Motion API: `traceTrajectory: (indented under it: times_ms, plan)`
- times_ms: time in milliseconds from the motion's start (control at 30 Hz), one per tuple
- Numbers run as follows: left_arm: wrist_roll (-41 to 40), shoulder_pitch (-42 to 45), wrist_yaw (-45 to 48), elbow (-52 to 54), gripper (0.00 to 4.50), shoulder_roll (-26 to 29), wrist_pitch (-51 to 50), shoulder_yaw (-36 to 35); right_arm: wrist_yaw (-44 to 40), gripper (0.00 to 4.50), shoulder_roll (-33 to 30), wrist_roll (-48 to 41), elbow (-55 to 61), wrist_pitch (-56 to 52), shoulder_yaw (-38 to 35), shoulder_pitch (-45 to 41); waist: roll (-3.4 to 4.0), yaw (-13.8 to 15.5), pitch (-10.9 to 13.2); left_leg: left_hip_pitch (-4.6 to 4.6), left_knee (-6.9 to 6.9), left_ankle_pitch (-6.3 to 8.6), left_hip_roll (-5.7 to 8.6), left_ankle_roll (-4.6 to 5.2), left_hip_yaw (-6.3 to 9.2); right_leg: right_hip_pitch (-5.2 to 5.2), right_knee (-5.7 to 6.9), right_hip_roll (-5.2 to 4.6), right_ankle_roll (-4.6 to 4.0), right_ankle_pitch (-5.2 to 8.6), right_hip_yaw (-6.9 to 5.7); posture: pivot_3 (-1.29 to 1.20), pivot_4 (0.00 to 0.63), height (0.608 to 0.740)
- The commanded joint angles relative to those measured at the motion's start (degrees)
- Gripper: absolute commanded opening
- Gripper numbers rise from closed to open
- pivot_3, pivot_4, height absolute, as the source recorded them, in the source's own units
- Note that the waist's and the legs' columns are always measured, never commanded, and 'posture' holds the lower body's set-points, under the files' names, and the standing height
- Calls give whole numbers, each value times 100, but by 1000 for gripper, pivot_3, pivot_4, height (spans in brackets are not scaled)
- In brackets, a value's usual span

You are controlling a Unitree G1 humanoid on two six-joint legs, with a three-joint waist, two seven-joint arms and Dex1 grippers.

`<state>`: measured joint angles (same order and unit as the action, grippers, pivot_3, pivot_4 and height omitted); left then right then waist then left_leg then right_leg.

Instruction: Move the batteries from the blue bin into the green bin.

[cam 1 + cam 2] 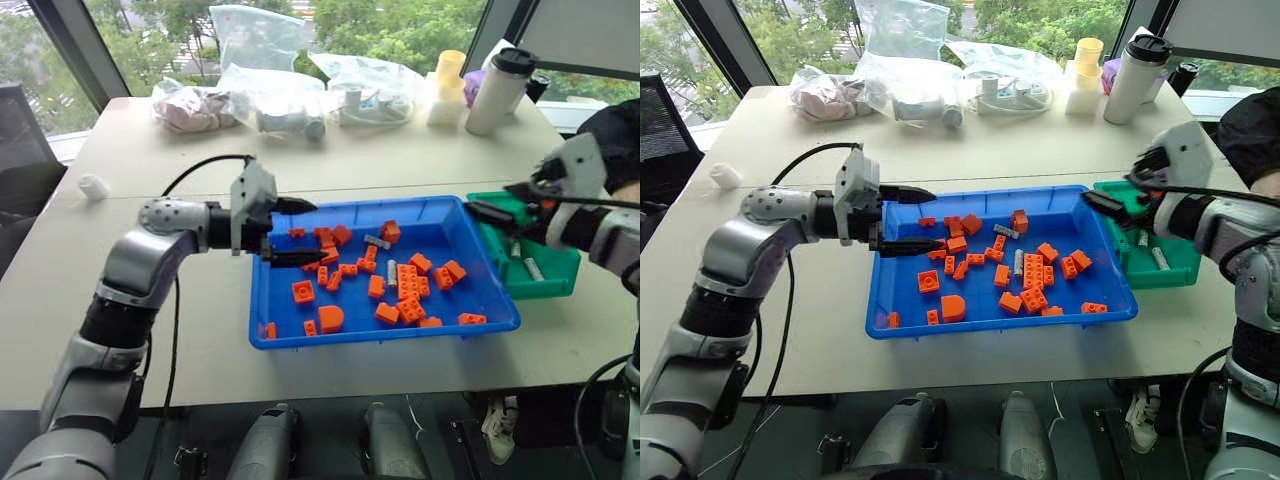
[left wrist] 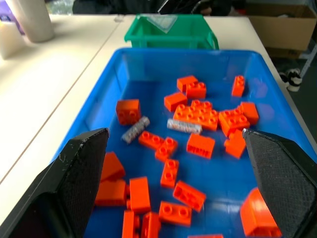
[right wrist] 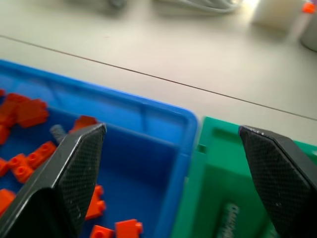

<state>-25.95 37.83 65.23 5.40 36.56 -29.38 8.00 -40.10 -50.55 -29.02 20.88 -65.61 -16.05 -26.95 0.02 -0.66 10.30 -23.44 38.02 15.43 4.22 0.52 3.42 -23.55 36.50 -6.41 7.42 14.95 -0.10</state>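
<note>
We saw 2 batteries (image 2: pixel 135 130) lying loose in the blue bin (image 1: pixel 480 322), mixed in among orange bricks (image 1: pixel 408 288); 1 lay near the far wall and the other further into the pile. At least 2 more already lay in the green bin (image 1: pixel 560 283), which stood touching the blue bin's right end on the table (image 1: pixel 150 150).

The left claw (image 1: pixel 285 232) hung over the blue bin's left end, fingers spread and holding nothing. The right claw (image 1: pixel 515 200) was over the seam between the 2 bins, also spread and empty.

We judged the main risk to be a wrong or double pick: the batteries were touching or just beside bricks, so closing fingers could pinch a brick along with a cylinder, or push the round battery so that it rolled away. A brick carried across would spoil the sorting. With both claws over the same bin, they might also crowd each other.

The left wrist view showed both remaining batteries plainly, their ribbed grey sides clear against the blue floor; the head views gave them as small pale slivers. The right wrist view looked down into the green bin at a battery there, and the head views alone showed both arms together.
</note>
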Motion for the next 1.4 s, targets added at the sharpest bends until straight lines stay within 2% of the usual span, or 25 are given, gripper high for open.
traceTrajectory:
  times_ms: [33,300,567,633,1167,1267,1333,1367,1400]
  plan:
    - [-282,-157,216,586,4500,383,-290,-251,-1211,4421,-721,226,544,1346,869,630,-3,45,1,-2,1,5,1,9,5,4,-4,-1,2,2,-5,0,150,740]
    - [-369,-616,483,1351,4500,1124,-552,-273,-2504,4421,-689,905,-1100,3289,2125,-52,-6,-13,4,2,11,9,7,13,1,14,-17,-5,19,-8,-1,0,150,740]
    - [-426,-718,198,1603,4500,1165,-694,-386,-3195,4421,-69,1836,-2616,4637,3089,-1035,-5,-2,5,2,6,2,4,1,0,10,-18,-3,18,-8,-1,0,150,740]
    - [-446,-791,143,1666,4500,1215,-739,-451,-3302,4421,84,1961,-2899,4792,3198,-1183,-5,0,5,1,7,-13,4,-25,0,10,-17,-3,18,-8,-1,0,150,740]
    - [-443,-946,-94,1764,4500,1237,-726,-455,-3748,4421,698,2962,-4282,5747,3665,-1681,-5,-4,5,1,6,-14,5,-29,2,7,-16,-2,17,-8,0,0,150,740]
    - [-425,-942,-95,1761,4500,1235,-710,-435,-3780,3526,722,3061,-4343,5800,3653,-1683,-5,0,4,1,7,-15,6,-29,1,9,-16,-3,18,-8,0,0,150,740]
    - [-415,-940,-97,1748,4500,1234,-696,-433,-3797,2532,728,3096,-4333,5788,3642,-1668,-5,-5,4,1,7,-15,6,-29,2,9,-16,-3,17,-8,0,0,150,740]
    - [-412,-938,-95,1744,4500,1235,-688,-432,-3800,2184,728,3105,-4305,5769,3634,-1651,-5,-6,4,2,7,-15,6,-29,2,9,-16,-3,17,-8,0,0,150,740]
    - [-411,-938,-95,1740,4500,1237,-683,-431,-3801,2197,728,3111,-4285,5755,3628,-1639,-5,-7,4,2,7,-15,5,-29,2,9,-15,-2,17,-8,0,0,150,740]
